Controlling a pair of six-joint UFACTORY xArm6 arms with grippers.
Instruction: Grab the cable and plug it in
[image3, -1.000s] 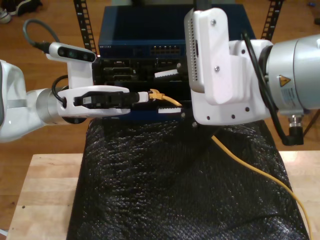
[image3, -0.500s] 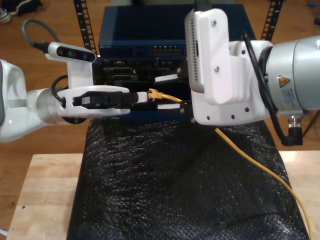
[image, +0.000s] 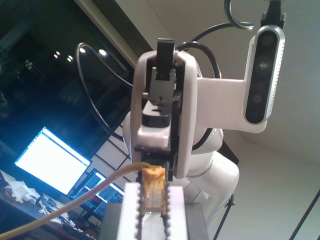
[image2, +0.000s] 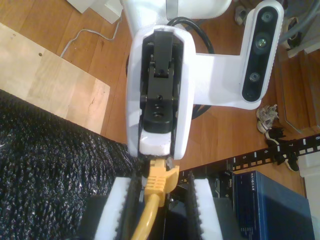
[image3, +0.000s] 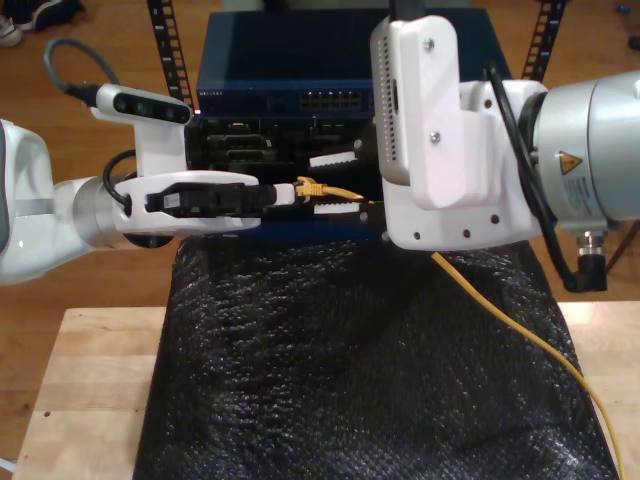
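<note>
Handover risk is the big one, I reckon. My first gripper (image3: 290, 192) comes in from the exterior view's left with its fingers clenched on the plug (image3: 312, 186) end of the cable (image3: 520, 330), holding it up in the air in front of the rack gear. My second gripper (image3: 335, 182) has its fingers spread, one on either side of the cable just behind the plug, and as far as I can tell they aren't touching it.

So if the first one lets go before the second one bites, the plug drops onto the black mat (image3: 350, 370) and it's a fresh pickup. If the second one closes off-centre, it could twist the plug in the other grip or squash the little clip, though I can't make out which way the clip faces.

Other worry: the cable trails under the second arm and off across the mat toward the worktop (image3: 90, 380) edge. Any drag or snag there could tug the plug crooked on the way to the ports on the blue switch (image3: 290, 75).
</note>
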